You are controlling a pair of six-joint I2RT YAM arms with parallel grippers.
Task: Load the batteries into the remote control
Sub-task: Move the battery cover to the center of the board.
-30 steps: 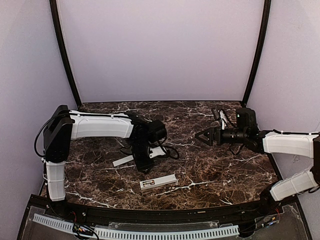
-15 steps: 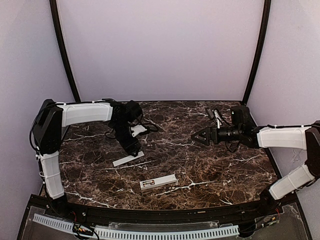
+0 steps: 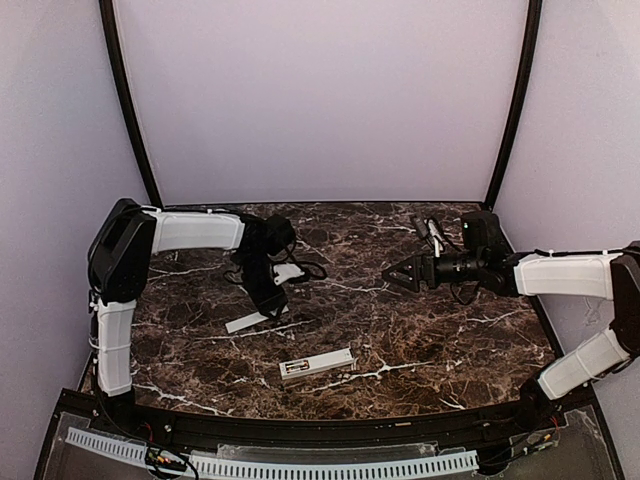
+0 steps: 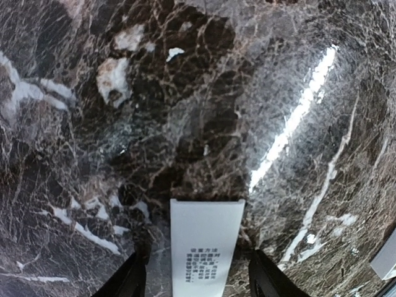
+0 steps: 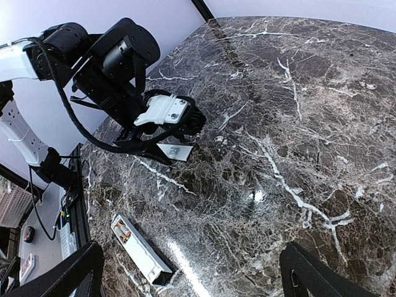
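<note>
The white remote control (image 3: 320,363) lies near the table's front, and it also shows in the right wrist view (image 5: 141,252). Two gold and dark batteries (image 5: 122,232) sit side by side in its open compartment at one end. The thin white cover strip (image 3: 242,323) with grey print lies left of centre. My left gripper (image 3: 271,304) is open and low over one end of the strip (image 4: 207,241), a finger (image 4: 133,279) on each side with gaps. My right gripper (image 3: 392,278) is open and empty above the right half of the table, pointing left.
Dark marble tabletop (image 3: 420,340) with a raised black front rim. Purple walls on three sides with black corner posts (image 3: 125,100). A loose cable loops by the left wrist (image 3: 305,268).
My left gripper has pulled back from beside the remote to the cover strip and settled over its end. My right gripper has shifted slightly left. The remote has not moved.
</note>
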